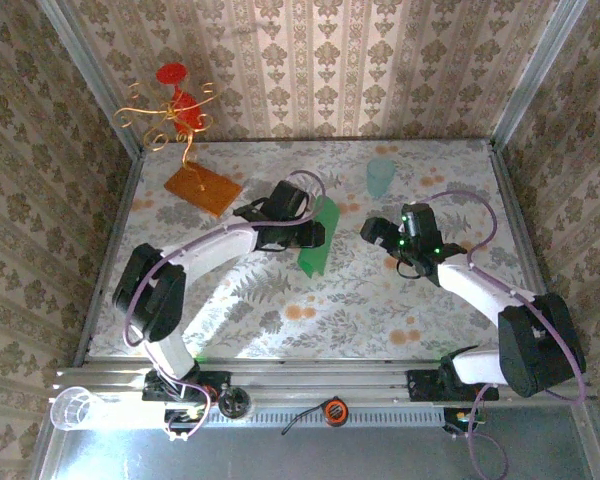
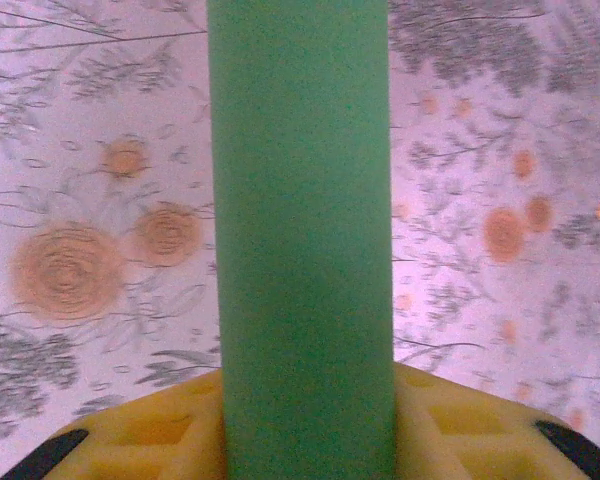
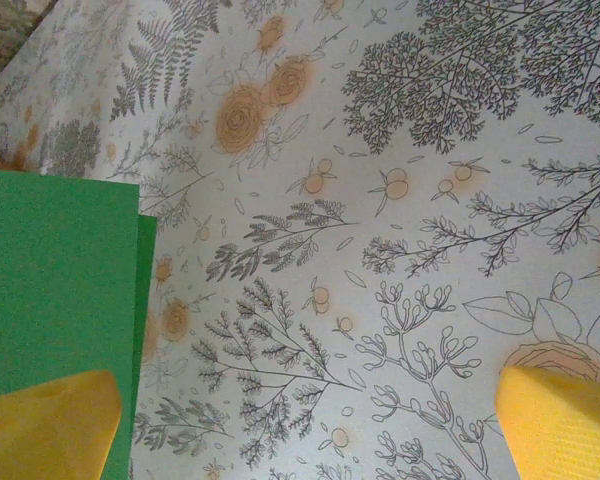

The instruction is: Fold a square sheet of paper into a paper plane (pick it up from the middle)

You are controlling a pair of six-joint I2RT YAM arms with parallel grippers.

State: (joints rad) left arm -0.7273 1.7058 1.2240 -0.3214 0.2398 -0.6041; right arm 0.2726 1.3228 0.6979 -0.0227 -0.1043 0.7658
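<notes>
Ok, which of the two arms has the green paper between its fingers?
The left arm: the paper runs straight between the left fingers. The right fingers stand wide open at the paper's edge, holding nothing.

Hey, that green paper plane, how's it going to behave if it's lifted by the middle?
Likely very light: the paper plane is just thin folded sheet. Stacked layers, visible at its edge, should stiffen it somewhat, yet the long ends may droop.
</notes>
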